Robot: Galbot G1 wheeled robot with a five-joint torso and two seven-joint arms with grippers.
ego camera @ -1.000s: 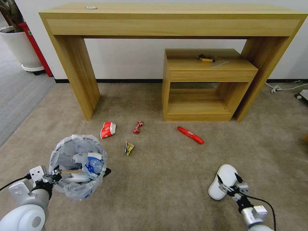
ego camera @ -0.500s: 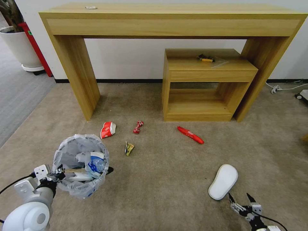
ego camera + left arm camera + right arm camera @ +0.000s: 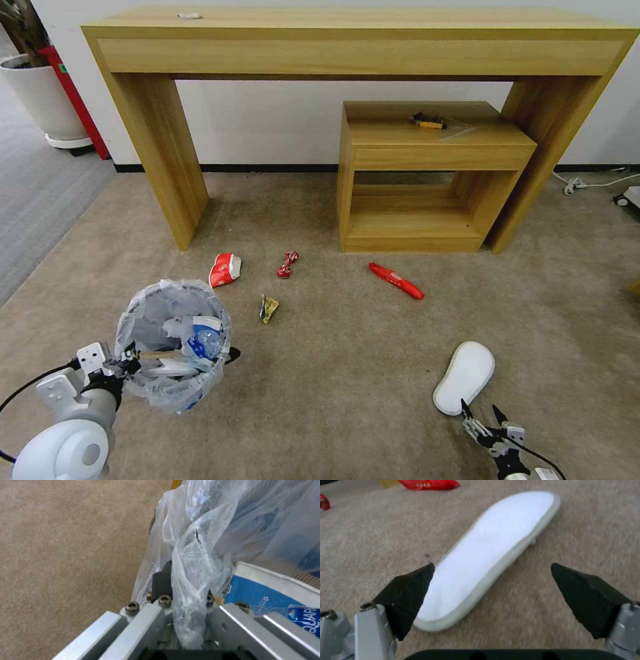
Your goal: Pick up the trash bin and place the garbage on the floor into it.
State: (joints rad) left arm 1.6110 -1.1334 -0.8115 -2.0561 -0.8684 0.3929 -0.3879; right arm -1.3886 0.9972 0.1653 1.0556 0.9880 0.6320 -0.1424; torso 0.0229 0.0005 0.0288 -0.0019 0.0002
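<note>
Your left gripper point(image 3: 123, 363) pinches the trash bin point(image 3: 175, 343) at its near rim, bag and wall caught between the pads, holding it near the floor's point(image 3: 333, 373) left side. Your right gripper point(image 3: 481, 421) hangs spread just short of the white slipper point(image 3: 465, 377), touching nothing. The slipper looks light, soft and floppy, so take it by its near end.

1 bin point(image 3: 175, 347), 1 slipper point(image 3: 464, 377), 3 red wrappers point(image 3: 395, 280), 1 yellow scrap point(image 3: 269, 308)
</note>
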